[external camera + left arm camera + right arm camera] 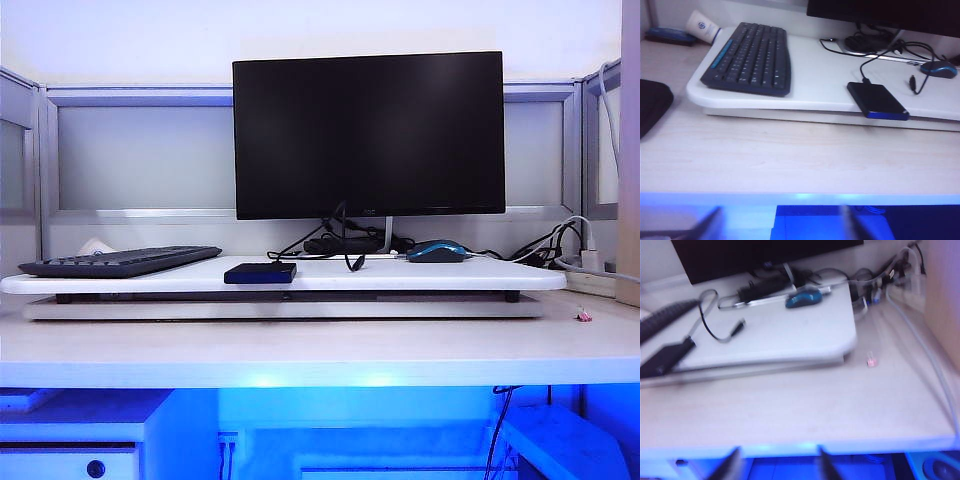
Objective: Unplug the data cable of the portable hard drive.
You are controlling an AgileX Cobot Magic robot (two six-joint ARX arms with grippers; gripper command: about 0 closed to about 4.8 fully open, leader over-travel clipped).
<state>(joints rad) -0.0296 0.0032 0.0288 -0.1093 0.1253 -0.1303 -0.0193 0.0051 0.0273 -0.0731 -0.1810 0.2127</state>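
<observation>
My left fingers (777, 225) and right fingers (775, 465) hang spread apart and empty above the level of the counter, in (320, 350) front of its edge, holding nothing. The portable hard drive (877, 100) lies flat at the front edge of the white riser board (815, 80) on the counter, between the keyboard (750, 60) and the mouse (938, 68). The data cable (875, 62) is plugged into its rear end, and a loose plug (912, 82) lies just beside the drive.
</observation>
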